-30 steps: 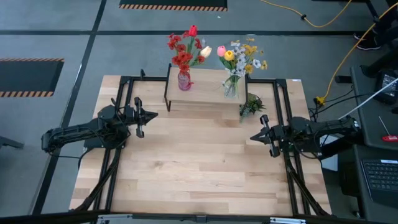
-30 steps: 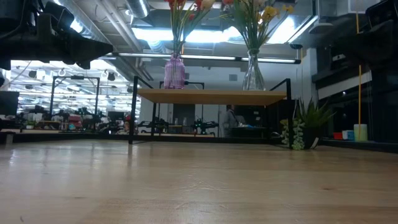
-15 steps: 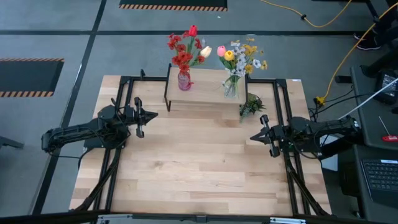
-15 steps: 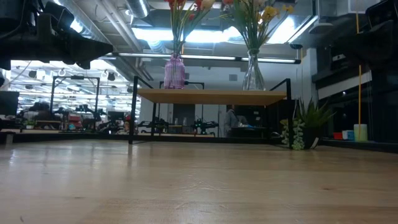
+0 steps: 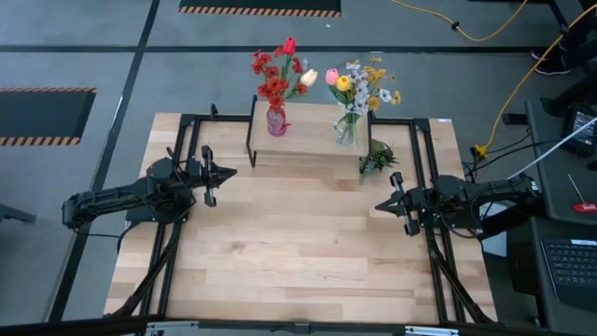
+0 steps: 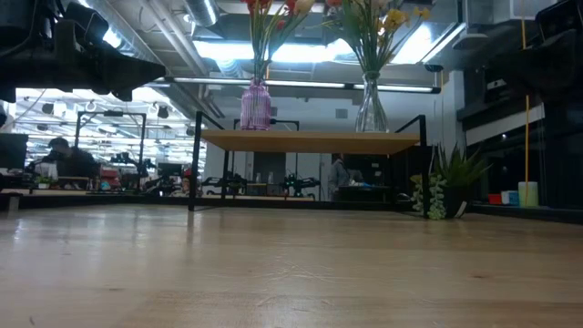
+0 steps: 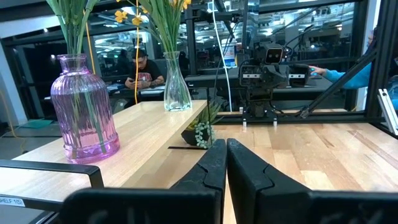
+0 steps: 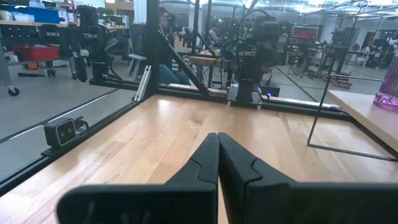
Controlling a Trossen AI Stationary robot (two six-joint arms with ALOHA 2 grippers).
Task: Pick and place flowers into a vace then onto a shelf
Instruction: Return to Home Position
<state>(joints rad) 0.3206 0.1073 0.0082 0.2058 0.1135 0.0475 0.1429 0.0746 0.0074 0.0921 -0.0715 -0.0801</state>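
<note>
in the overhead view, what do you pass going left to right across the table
shut left gripper → violet ribbed glass vase holding red flowers → clear glass vase holding yellow, pink and white flowers → shut right gripper; both vases stand on the light wood shelf

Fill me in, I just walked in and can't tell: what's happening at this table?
Nothing is being handled right now. The violet vase and the transparent vase, each holding flowers, stand on the shelf at the far edge of the table. The left gripper and the right gripper hang empty and shut over the table's two sides, facing each other.
</note>
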